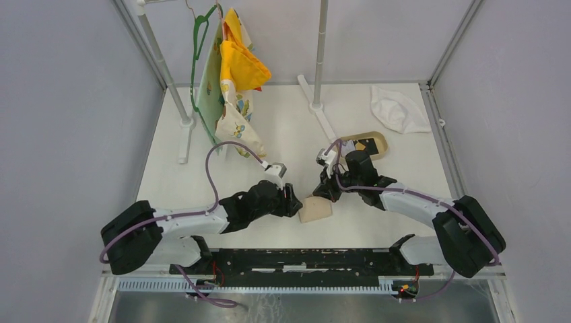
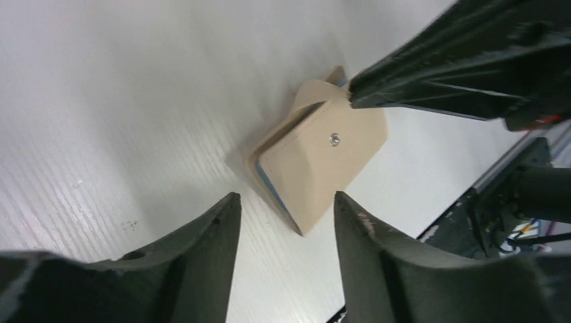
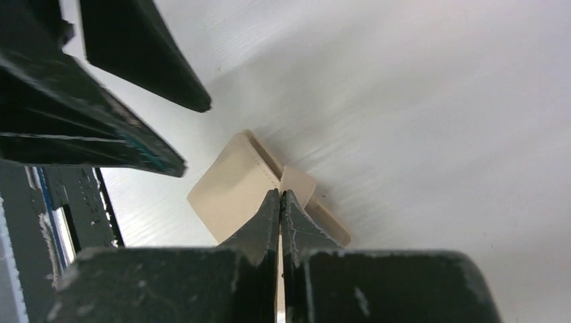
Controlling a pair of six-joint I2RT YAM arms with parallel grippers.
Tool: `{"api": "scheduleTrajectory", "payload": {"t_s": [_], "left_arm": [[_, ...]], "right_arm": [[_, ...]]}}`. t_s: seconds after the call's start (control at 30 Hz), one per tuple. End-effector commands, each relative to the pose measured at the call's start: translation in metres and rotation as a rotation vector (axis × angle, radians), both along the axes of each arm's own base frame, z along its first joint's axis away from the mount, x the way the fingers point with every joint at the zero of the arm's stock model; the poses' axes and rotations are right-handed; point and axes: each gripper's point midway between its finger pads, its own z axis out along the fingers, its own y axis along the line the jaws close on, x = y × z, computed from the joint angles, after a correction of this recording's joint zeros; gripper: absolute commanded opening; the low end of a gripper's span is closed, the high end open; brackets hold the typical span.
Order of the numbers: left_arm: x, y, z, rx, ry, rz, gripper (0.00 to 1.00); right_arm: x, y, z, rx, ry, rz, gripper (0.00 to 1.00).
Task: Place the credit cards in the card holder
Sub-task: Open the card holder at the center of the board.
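Note:
The tan card holder (image 1: 316, 208) lies on the white table between my two grippers. In the left wrist view the card holder (image 2: 323, 151) shows a snap stud, a blue inner edge and a slightly raised top flap. My left gripper (image 2: 286, 196) is open, with only the holder's near corner between its tips. My right gripper (image 3: 280, 195) is shut, its tips pinching the card holder's snap tab (image 3: 299, 183). Several credit cards lie in the oval tan tray (image 1: 381, 140) behind the right arm.
A clothes rack with a green hanger and yellow patterned cloths (image 1: 236, 67) stands at the back left. Its white foot (image 1: 323, 120) runs toward the tray. A crumpled white cloth (image 1: 398, 109) lies at the back right. A black rail (image 1: 303, 259) lines the near edge.

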Motion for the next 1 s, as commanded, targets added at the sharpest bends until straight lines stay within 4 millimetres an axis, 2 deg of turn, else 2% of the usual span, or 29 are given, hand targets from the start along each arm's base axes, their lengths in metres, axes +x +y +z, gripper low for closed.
{"api": "scheduleTrajectory", "payload": {"t_s": [0.0, 0.1, 0.27, 0.37, 0.47, 0.7, 0.83, 0.97], "left_arm": [[0.008, -0.006, 0.049, -0.101, -0.086, 0.005, 0.64], [0.002, -0.01, 0.053, -0.139, -0.057, -0.012, 0.72], [-0.007, -0.026, 0.046, -0.224, 0.035, -0.02, 0.79], [-0.009, -0.035, 0.045, -0.301, 0.087, 0.002, 0.88], [-0.009, -0.042, 0.049, -0.381, 0.119, 0.02, 0.91], [-0.006, -0.044, 0.049, -0.444, 0.134, 0.058, 0.93], [-0.002, -0.04, 0.034, -0.384, 0.128, 0.084, 0.92], [0.007, -0.028, 0.013, -0.261, 0.092, 0.122, 0.85]], "right_arm": [[0.008, -0.002, 0.03, 0.152, 0.037, -0.057, 0.0], [0.008, -0.006, 0.042, 0.241, 0.075, -0.074, 0.0], [0.007, -0.015, 0.066, 0.357, 0.066, -0.096, 0.0], [0.009, -0.02, 0.071, 0.379, 0.05, -0.113, 0.0], [0.008, -0.021, 0.069, 0.38, 0.055, -0.112, 0.0], [0.008, -0.022, 0.07, 0.381, 0.045, -0.113, 0.0], [0.011, -0.025, 0.071, 0.38, 0.03, -0.125, 0.0], [0.017, -0.031, 0.07, 0.363, -0.001, -0.157, 0.0]]}}
